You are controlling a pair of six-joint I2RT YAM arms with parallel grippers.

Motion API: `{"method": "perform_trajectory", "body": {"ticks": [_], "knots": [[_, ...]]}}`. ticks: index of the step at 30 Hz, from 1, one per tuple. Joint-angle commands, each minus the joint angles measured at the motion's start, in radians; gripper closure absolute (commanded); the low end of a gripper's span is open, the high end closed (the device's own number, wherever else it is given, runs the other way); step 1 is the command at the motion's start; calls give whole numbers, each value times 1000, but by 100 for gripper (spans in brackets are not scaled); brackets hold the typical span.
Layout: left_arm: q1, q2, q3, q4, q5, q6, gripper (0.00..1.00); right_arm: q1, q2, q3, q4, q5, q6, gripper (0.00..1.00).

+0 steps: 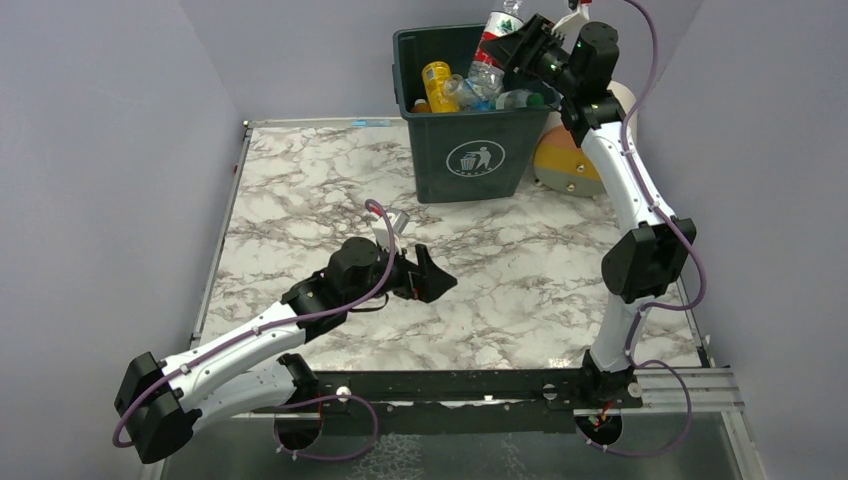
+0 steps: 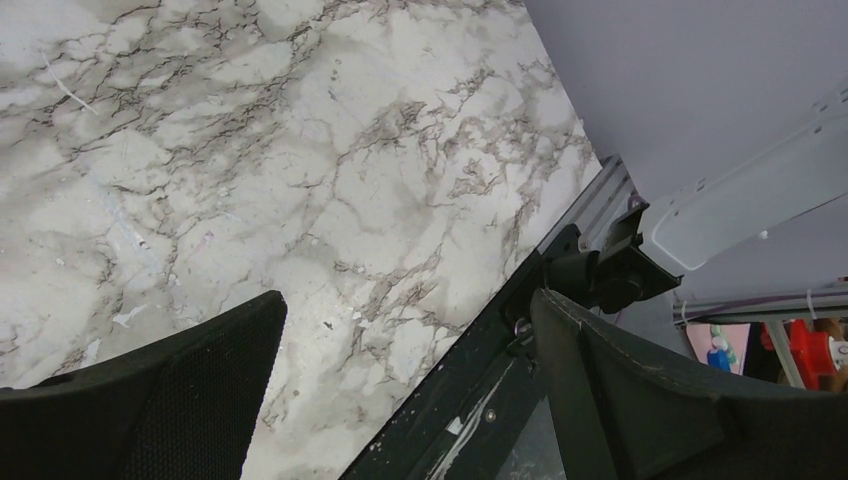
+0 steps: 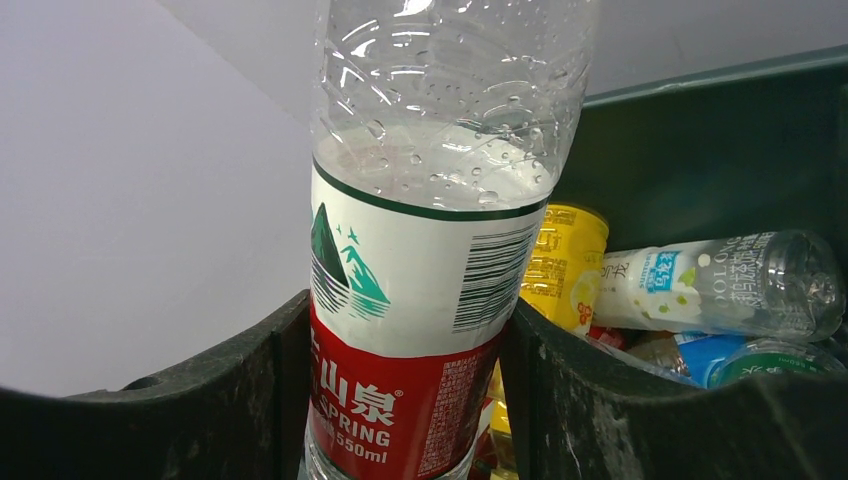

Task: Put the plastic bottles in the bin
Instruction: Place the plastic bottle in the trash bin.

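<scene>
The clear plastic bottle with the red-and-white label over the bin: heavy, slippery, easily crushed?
The clear plastic bottle with the red-and-white label looks empty, only droplets inside, so probably light. Its thin walls would likely dent under tight jaws. Dropped, it may roll off the other bottles heaped in the dark green bin.
</scene>
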Motion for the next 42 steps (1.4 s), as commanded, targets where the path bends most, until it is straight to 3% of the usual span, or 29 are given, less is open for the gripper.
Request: {"method": "perform_trajectory", "body": {"ticks": [1,20,28,42], "knots": [[-5,-23,43,-43,-37,9,1,0,2,17,27,-24,-10,38],[-5,-32,78,-91,-75,5,1,2,26,43,-107,2,-139,37],[-4,-51,81,-111,-92,11,1,9,31,77,-172,34,-190,17],[-4,-70,115,-126,-96,26,1,27,-59,76,-241,78,-208,4]]}}
